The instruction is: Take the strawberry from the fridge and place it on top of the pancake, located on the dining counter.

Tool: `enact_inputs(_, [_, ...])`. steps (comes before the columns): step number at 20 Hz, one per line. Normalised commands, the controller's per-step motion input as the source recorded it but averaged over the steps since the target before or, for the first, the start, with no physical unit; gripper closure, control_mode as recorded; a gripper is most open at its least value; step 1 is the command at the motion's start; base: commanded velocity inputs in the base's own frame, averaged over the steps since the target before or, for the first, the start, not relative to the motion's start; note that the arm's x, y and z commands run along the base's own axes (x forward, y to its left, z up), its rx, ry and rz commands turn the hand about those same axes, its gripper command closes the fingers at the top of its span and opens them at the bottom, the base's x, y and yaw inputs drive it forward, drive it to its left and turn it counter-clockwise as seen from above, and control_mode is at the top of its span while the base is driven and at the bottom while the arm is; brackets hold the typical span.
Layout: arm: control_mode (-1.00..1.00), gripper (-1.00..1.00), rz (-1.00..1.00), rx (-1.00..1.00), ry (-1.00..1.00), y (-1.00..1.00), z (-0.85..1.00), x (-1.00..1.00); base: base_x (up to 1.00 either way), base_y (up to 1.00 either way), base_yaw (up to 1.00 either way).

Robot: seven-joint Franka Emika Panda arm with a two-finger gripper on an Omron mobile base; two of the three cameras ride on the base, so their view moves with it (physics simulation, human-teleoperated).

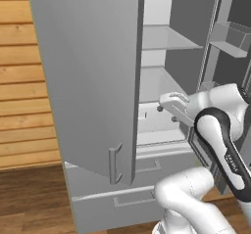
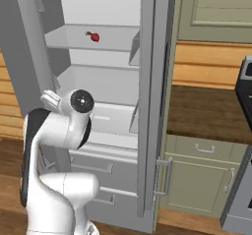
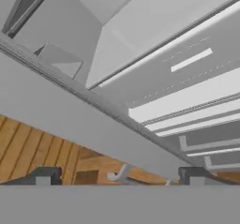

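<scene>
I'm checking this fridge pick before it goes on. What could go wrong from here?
1. The strawberry is tiny and sits on an upper shelf, well above the open hand; a slightly off approach could nudge it so it rolls away.
2. The arm reaches between the fridge's two open doors; swinging upward, its elbow may clip the left door or the right door's bins.
</scene>
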Motion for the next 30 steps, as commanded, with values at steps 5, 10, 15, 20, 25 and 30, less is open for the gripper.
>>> enact_inputs(5, [-1.0, -1.0, 0.04, 0.23, 0.01, 0.0, -0.11, 0.99, 0.0, 0.0, 0.0])
enact_inputs(10, [-1.0, -1.0, 0.06, 0.21, 0.03, 0.01, -0.14, 1.0, 0.0, 0.0, 0.0])
enact_inputs(15, [-1.0, -1.0, 0.03, 0.05, 0.01, 0.41, -0.09, 0.78, 0.0, 0.0, 0.0])
enact_inputs(20, [-1.0, -1.0, 0.01, 0.0, 0.02, 0.55, 0.0, 0.22, 0.0, 0.0, 0.0])
enact_inputs(25, [-1.0, -1.0, 0.11, 0.0, -0.01, 0.78, 0.02, -0.17, 0.0, 0.0, 0.0])
enact_inputs(30, [-1.0, -1.0, 0.21, -0.01, -0.04, 0.8, 0.09, -0.36, 0.0, 0.0, 0.0])
